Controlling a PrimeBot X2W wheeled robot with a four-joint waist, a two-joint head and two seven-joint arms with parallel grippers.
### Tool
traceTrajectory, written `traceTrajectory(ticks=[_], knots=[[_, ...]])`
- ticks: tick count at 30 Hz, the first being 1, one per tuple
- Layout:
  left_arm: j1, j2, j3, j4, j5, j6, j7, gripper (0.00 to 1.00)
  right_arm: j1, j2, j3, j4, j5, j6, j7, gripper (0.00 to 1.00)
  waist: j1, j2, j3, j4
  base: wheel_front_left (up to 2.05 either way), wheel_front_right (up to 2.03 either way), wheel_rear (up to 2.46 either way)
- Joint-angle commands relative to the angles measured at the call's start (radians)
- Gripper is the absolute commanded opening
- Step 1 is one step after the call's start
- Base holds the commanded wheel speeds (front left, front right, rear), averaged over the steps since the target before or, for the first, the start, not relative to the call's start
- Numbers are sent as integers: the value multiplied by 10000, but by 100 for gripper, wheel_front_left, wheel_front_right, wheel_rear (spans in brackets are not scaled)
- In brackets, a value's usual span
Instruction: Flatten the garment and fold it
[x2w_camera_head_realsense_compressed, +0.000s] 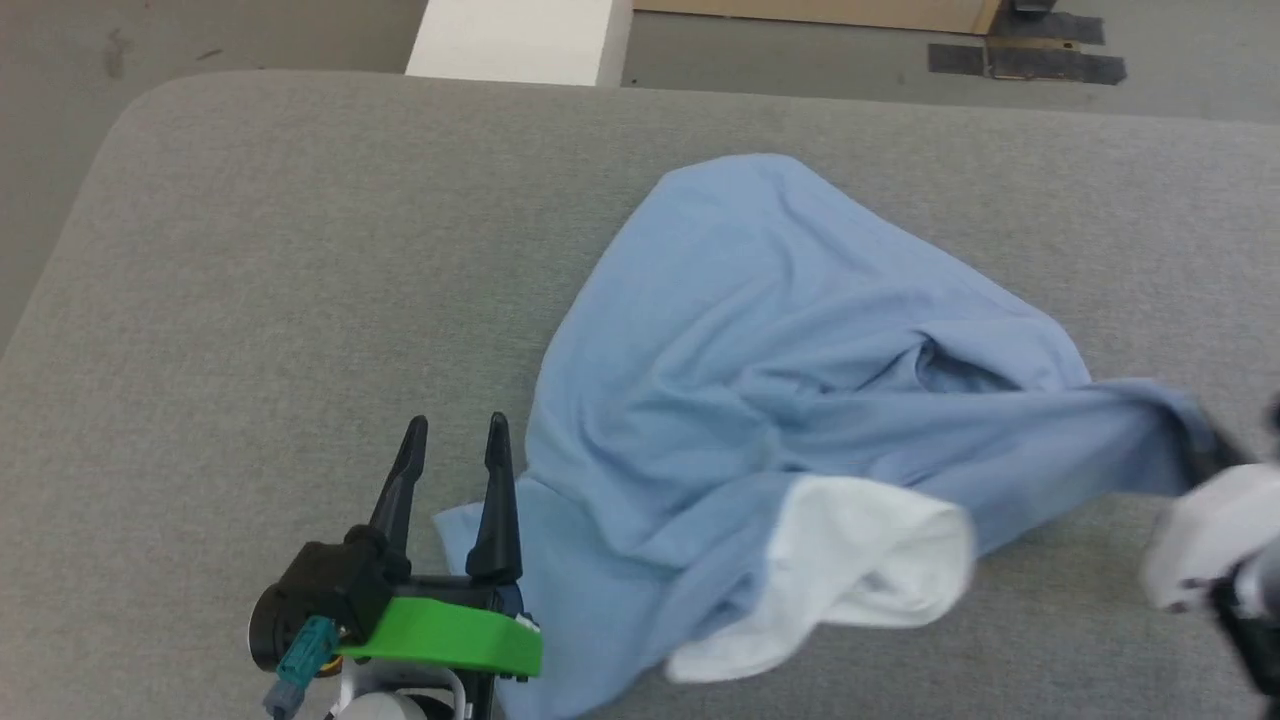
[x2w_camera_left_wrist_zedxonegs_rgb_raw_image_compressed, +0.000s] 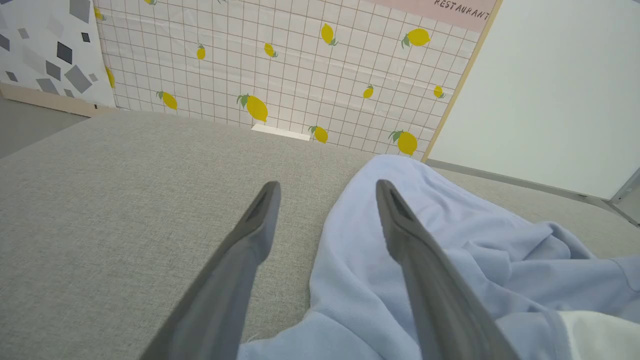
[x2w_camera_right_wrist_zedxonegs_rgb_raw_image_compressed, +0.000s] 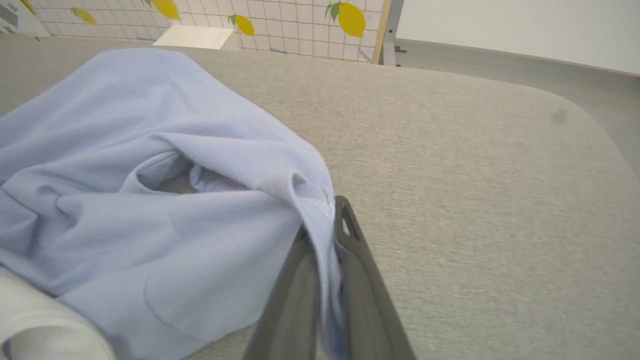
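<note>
The garment (x2w_camera_head_realsense_compressed: 760, 380), a light blue T-shirt, lies crumpled on the grey table (x2w_camera_head_realsense_compressed: 250, 250), right of the middle. A plain white part of it sticks out at its near edge. My left gripper (x2w_camera_head_realsense_compressed: 456, 425) is at the garment's near left corner, open, with nothing between its fingers. In the left wrist view, this gripper (x2w_camera_left_wrist_zedxonegs_rgb_raw_image_compressed: 327, 186) has one finger above the garment's (x2w_camera_left_wrist_zedxonegs_rgb_raw_image_compressed: 450, 240) edge and the other above bare table. At the garment's right end, my right gripper (x2w_camera_head_realsense_compressed: 1210, 445) is blurred. It (x2w_camera_right_wrist_zedxonegs_rgb_raw_image_compressed: 325, 220) is shut on a raised fold of the garment (x2w_camera_right_wrist_zedxonegs_rgb_raw_image_compressed: 150, 165).
The grey table (x2w_camera_right_wrist_zedxonegs_rgb_raw_image_compressed: 475, 175) has rounded corners, with bare surface to the left and behind the garment. A white box (x2w_camera_head_realsense_compressed: 520, 40) stands past the far edge. A lemon-patterned panel (x2w_camera_left_wrist_zedxonegs_rgb_raw_image_compressed: 300, 65) and a pale wall stand beyond. The white part of the garment lies near my right gripper.
</note>
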Motion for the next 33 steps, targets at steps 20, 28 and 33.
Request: traceTrajectory(ticks=[20, 28, 33], knots=[[-207, 199, -239, -174, 288, 26, 203, 100, 617, 815, -3170, 284, -1017, -17, -1883, 100, 0, -1, 169, -1078, 0, 0, 0], [-5, 316, -507, -432, 465, -83, 127, 100, 857, 928, -1261, -1180, -350, -17, -4582, 100, 0, -1, 9, -1007, 0, 0, 0], [638, 394, -572, -342, 564, 157, 292, 100, 1609, 935, -738, -1079, 389, -17, -5669, 100, 0, -1, -156, -942, 0, 0, 0]])
